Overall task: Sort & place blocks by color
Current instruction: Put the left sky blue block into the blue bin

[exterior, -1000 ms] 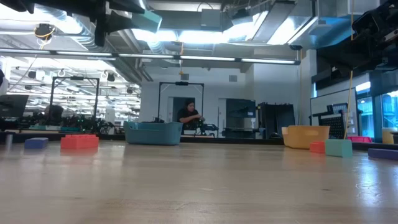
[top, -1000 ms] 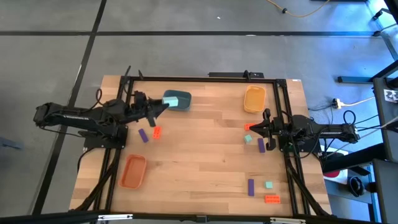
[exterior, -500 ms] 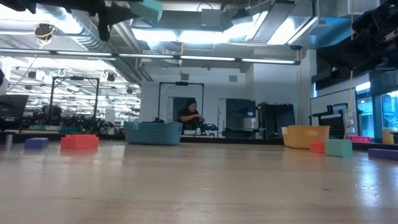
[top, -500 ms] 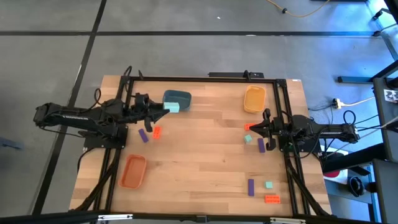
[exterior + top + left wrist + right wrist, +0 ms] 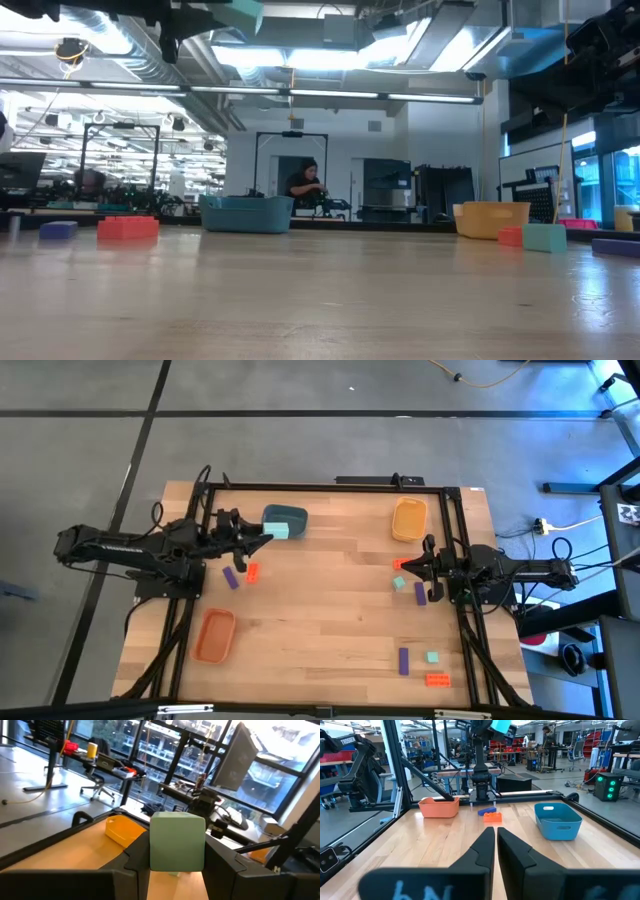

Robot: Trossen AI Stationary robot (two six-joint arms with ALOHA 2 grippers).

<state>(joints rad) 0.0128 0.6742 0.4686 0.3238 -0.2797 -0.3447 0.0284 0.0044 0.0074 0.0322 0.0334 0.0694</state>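
Observation:
My left gripper (image 5: 270,534) is shut on a pale teal-green block (image 5: 177,840), held high beside the blue tray (image 5: 290,515) at the table's far left. Below it, a purple block (image 5: 231,577) and an orange-red block (image 5: 252,571) lie flat on the table. My right gripper (image 5: 495,834) waits shut at the table's right edge, with an orange-red block (image 5: 399,564), a teal block (image 5: 399,583) and a purple block (image 5: 420,593) lying close by. Three more blocks (image 5: 432,657) lie near the front right corner. My left gripper pinches the teal block by two opposite sides (image 5: 154,847), one finger (image 5: 134,857) on each. The fingers come in about level from the table's left, pointing to its right. The block is lifted clear, high above the table, and sticks out past the fingertips.
A yellow-orange tray (image 5: 409,518) stands at the far right and an orange tray (image 5: 214,635) at the near left. The middle of the wooden table (image 5: 320,610) is bare. A black frame runs along the table's edges. A person sits far behind the table (image 5: 303,187).
My left gripper has turned at the wrist while its arm stayed in place. It keeps its hold on the teal block. The block has swung a little upward and off the blue tray's middle, toward the tray's near left rim.

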